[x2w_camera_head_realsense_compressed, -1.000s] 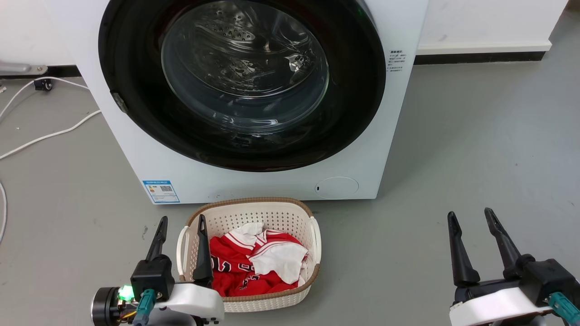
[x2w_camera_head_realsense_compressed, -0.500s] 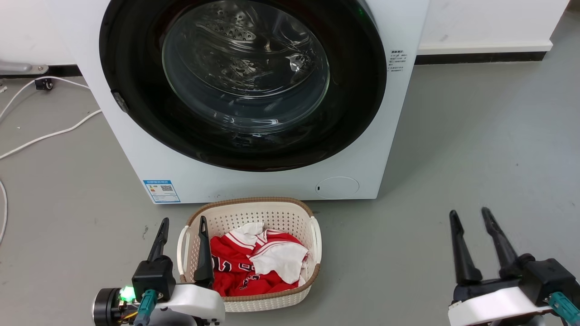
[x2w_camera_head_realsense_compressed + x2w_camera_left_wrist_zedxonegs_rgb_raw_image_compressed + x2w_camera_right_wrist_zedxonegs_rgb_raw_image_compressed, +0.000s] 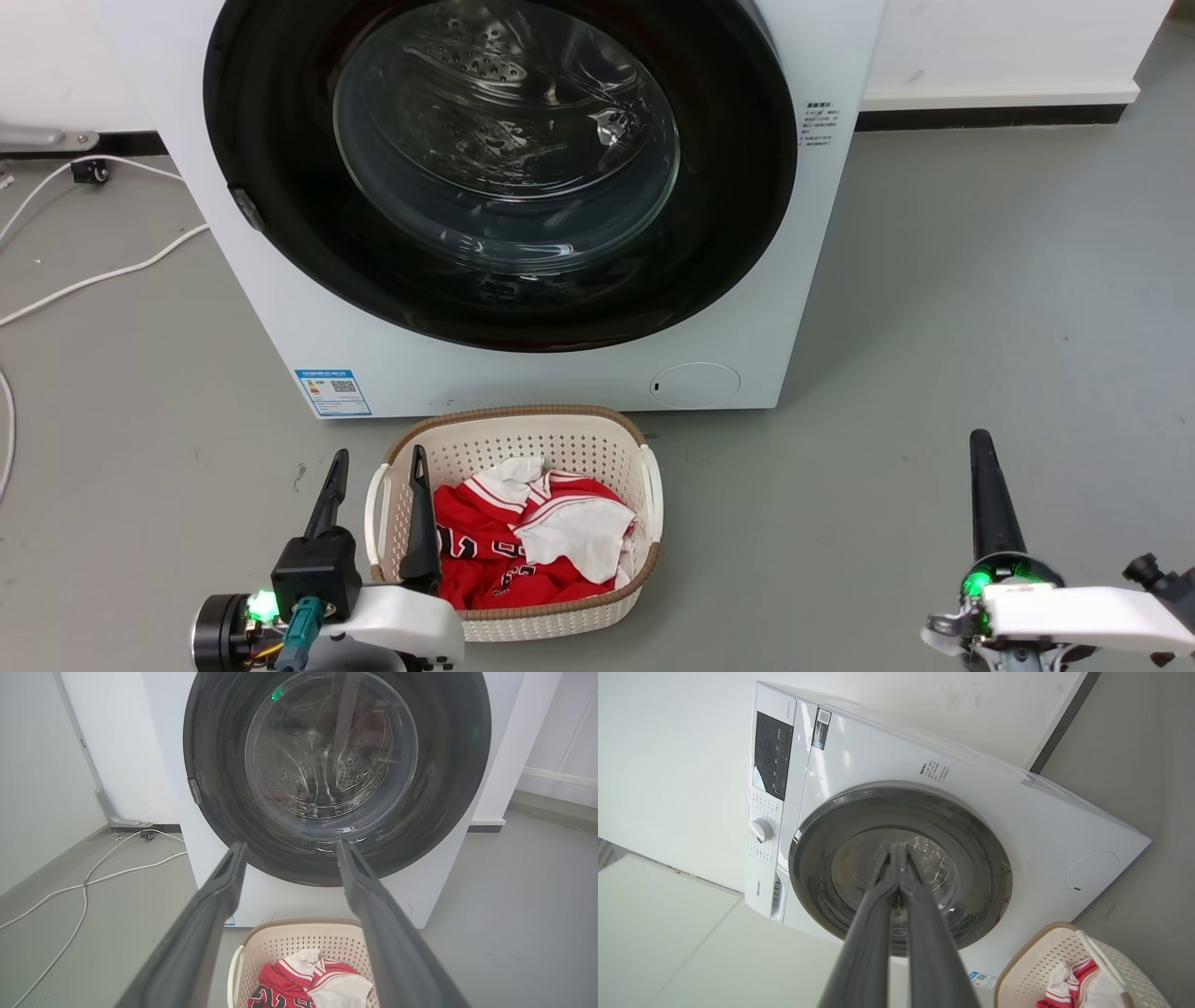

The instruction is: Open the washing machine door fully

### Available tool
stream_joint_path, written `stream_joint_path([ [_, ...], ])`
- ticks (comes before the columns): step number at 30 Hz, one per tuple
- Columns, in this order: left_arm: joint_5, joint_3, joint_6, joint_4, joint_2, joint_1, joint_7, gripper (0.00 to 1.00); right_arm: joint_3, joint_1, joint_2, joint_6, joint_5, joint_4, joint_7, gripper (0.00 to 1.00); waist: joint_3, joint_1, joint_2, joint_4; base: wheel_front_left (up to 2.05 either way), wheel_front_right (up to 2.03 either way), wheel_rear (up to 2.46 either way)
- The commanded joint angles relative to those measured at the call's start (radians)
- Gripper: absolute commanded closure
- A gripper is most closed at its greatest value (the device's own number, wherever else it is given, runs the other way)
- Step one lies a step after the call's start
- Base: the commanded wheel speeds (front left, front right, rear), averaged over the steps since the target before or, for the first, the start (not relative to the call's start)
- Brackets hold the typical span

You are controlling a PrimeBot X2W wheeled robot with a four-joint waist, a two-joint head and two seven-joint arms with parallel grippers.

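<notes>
Your head view: cream perforated basket [image 3: 513, 412] on the grey floor [image 3: 980, 280], just in front of the white washer cabinet [image 3: 560, 378]. In the basket is a crumpled red garment [image 3: 476, 551] with white trim, and a white piece [image 3: 574, 532] lies on top of it. Low on the cabinet front: blue label [image 3: 331, 393] at left, round cap [image 3: 695, 385] at right. A white cable [image 3: 103, 275] snakes across the floor left of the cabinet. Black skirting [image 3: 990, 119] runs along the wall behind. Your right wrist view picks up the dark control panel [image 3: 773, 756], with a white knob [image 3: 761, 829] near it.
</notes>
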Motion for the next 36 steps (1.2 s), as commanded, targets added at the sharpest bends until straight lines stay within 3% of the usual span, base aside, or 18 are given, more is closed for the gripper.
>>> stream_joint_path([
  [1,0.001,-0.002,0.002,0.001,-0.001,0.003,-0.003,0.00,0.008,-0.014,0.001,0.000,0.137,-0.014,-0.002,1.00,0.000,0.0000,0.0000,0.001,0.00,0.00,0.00],
  [7,0.000,0.000,0.006,-0.001,-0.001,0.005,-0.003,0.00,0.044,-0.002,0.001,0.000,0.526,-0.064,0.019,1.00,0.000,0.0000,0.0000,0.002,0.00,0.00,0.00],
  [11,0.001,0.000,0.006,-0.003,-0.001,0.008,-0.003,0.00,0.019,0.022,0.001,0.000,0.642,-0.094,0.130,1.00,0.000,0.0000,0.0000,-0.001,0.00,0.00,0.00],
  [17,0.008,0.002,0.006,-0.007,-0.001,0.008,-0.003,0.00,-0.021,0.039,0.001,0.000,0.556,-0.102,0.250,1.00,0.001,0.0000,0.0000,-0.003,0.00,0.00,0.00],
  [36,0.020,0.013,0.004,-0.019,-0.001,-0.005,-0.003,0.00,-0.026,-0.017,-0.002,0.000,0.485,-0.065,0.271,1.00,0.034,0.0000,0.0000,-0.009,0.00,0.00,0.00],
])
